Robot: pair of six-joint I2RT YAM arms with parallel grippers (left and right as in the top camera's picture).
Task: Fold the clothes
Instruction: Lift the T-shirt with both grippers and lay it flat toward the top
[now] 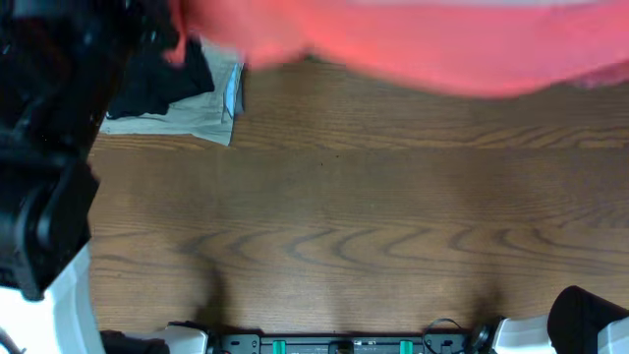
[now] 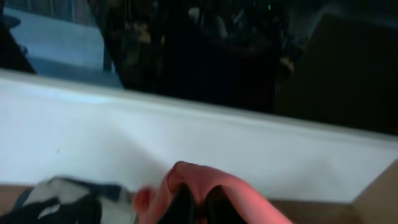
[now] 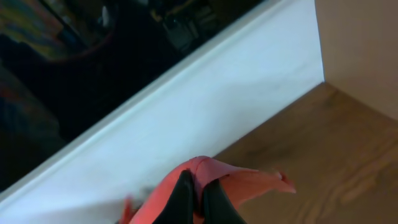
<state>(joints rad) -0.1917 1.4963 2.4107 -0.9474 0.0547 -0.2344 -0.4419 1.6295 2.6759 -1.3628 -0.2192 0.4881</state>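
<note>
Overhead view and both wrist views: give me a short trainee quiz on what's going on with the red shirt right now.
1. True or false: the left claw is shut on the coral-red short-sleeved T-shirt.
2. Pick one: at the table's far left, the black folded garment lies partly on: A) the khaki folded trousers; B) a blue towel; C) a white plate.
3. Short answer: counting the right claw, how many claws are pinching the T-shirt's fabric?

Key: 1 true; 2 A; 3 two.
</note>
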